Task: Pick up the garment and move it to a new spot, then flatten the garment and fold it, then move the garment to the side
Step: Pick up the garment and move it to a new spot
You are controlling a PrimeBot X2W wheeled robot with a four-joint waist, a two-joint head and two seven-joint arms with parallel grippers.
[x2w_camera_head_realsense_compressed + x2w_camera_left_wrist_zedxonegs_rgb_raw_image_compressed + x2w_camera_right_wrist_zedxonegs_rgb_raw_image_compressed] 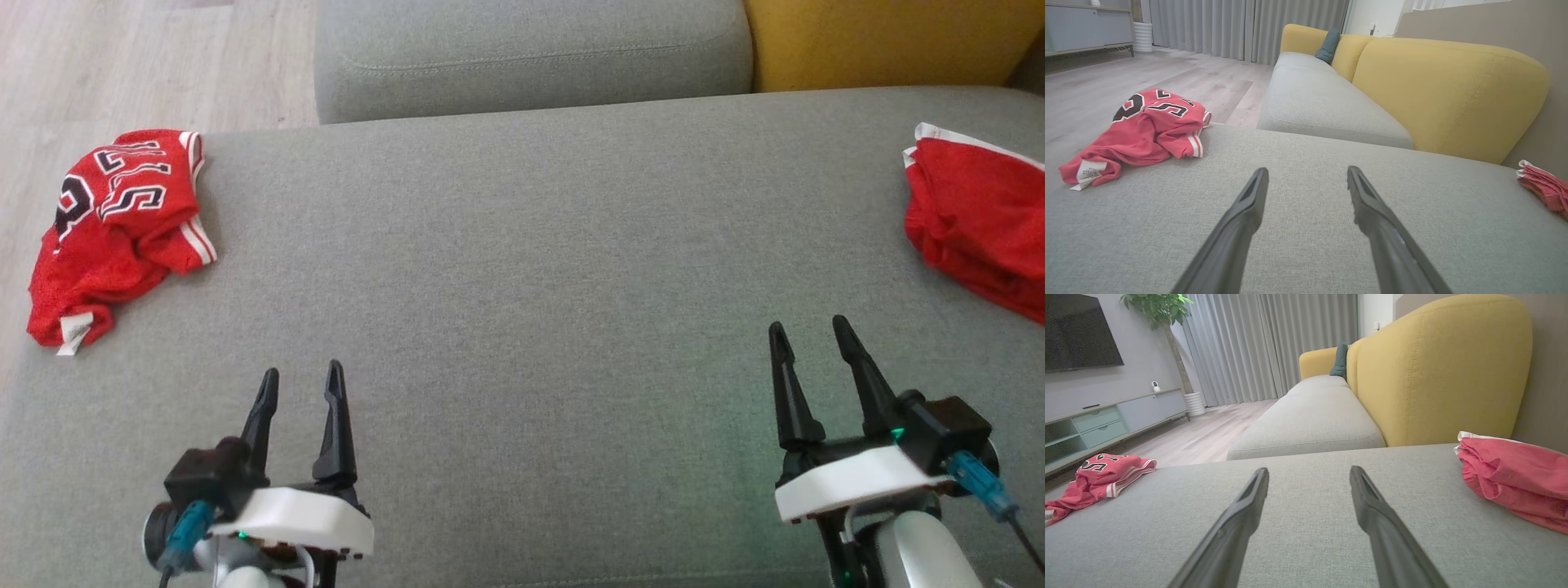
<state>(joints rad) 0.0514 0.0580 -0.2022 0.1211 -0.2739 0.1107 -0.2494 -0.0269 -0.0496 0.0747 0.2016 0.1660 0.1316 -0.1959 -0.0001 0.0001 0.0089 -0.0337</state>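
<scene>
A crumpled red jersey with black-and-white lettering, the garment (118, 229) (1141, 134) (1098, 475), lies at the far left edge of the grey cushion (522, 269). My left gripper (300, 382) (1306, 175) hovers open low over the cushion, well to the right of and nearer than the jersey. My right gripper (808, 335) (1308, 475) is open too, nothing between its fingers, near the front right.
A folded red cloth (976, 220) (1515, 475) (1545, 185) rests at the cushion's right edge. Behind stands another grey seat (531, 53) with yellow backrests (890, 41). Wooden floor (122, 65) lies past the left edge.
</scene>
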